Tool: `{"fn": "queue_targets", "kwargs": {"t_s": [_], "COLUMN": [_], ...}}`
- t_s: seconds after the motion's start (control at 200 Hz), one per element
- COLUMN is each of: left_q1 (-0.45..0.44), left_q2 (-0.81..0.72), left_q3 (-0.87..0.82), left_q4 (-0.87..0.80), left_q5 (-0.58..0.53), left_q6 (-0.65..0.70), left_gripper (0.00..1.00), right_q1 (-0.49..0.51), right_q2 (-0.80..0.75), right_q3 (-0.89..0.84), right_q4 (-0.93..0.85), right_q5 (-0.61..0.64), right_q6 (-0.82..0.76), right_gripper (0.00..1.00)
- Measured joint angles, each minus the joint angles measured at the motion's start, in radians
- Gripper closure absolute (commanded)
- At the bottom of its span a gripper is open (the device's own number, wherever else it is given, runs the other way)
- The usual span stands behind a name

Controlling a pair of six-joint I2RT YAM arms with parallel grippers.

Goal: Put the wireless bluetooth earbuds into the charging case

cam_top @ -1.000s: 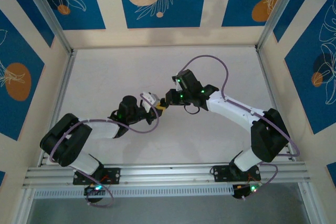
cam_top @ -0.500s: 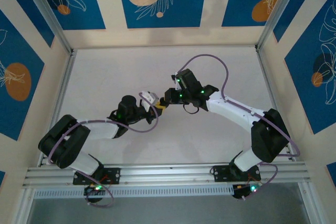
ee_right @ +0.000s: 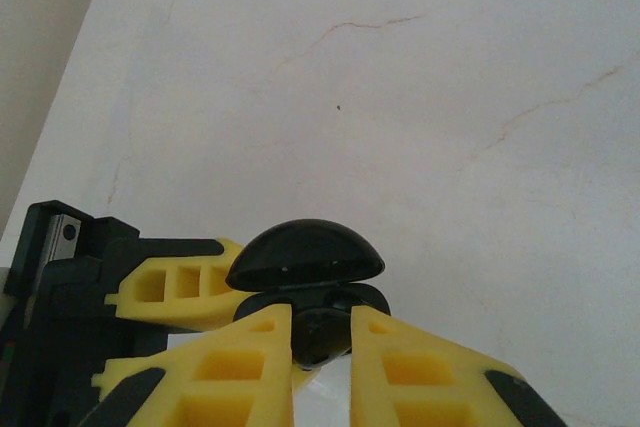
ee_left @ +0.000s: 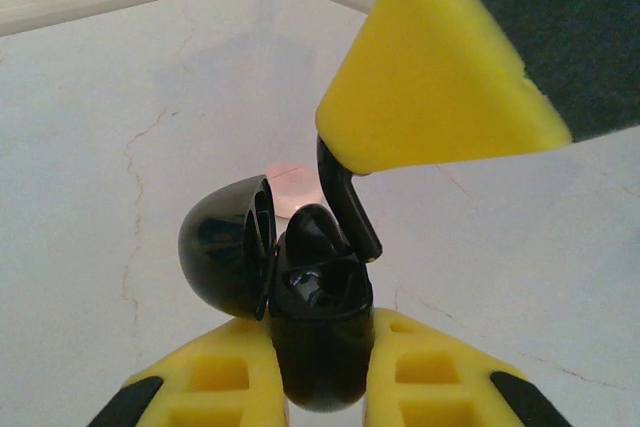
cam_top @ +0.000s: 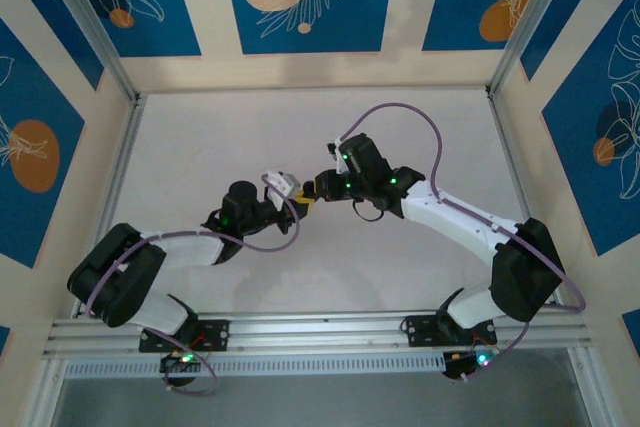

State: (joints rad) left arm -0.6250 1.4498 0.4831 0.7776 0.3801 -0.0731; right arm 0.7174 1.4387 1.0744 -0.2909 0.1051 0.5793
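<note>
Open counter [cam_top: 400, 127] surrounds the 2 arms, bent inward, tips meeting. Left gripper [ee_left: 318, 379] jaws clamp the open charging case [ee_left: 320, 312]; right gripper [ee_right: 321, 342] jaws pinch 1 earbud [ee_left: 350, 212] at its mouth.

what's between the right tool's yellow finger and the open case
In the left wrist view, a black earbud reaches from the yellow finger of the right tool down to the charging case.

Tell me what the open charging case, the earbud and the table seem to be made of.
Charging case: probably hard plastic, glossy black; its lid mirrors the surroundings. Earbud: likely the same glossy black plastic, with a sheen along the stem. Table: white with thin brownish veins, marble-like; whether stone or printed laminate can't be told.
</note>
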Motion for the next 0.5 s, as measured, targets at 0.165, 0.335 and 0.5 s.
{"fn": "queue_targets", "kwargs": {"t_s": [0.165,0.335,0.5], "left_q1": [0.000,0.000,0.000], "left_q2": [-0.001,-0.005,-0.027], "left_q3": [0.000,0.000,0.000], "left_q4": [0.000,0.004,0.012], "left_q5": [0.000,0.001,-0.002], "left_q6": [0.000,0.000,-0.001], "left_gripper": [0.86,0.86,0.86], "right_q1": [0.004,0.008,0.009], "right_q2": [0.000,0.000,0.000], "right_q3": [-0.003,-0.003,-0.006], "right_q4": [0.020,0.039,0.045], "right_q5": [-0.004,-0.006,-0.008], "right_q6": [-0.005,-0.009,-0.015], "right_gripper": [0.84,0.84,0.84]}}
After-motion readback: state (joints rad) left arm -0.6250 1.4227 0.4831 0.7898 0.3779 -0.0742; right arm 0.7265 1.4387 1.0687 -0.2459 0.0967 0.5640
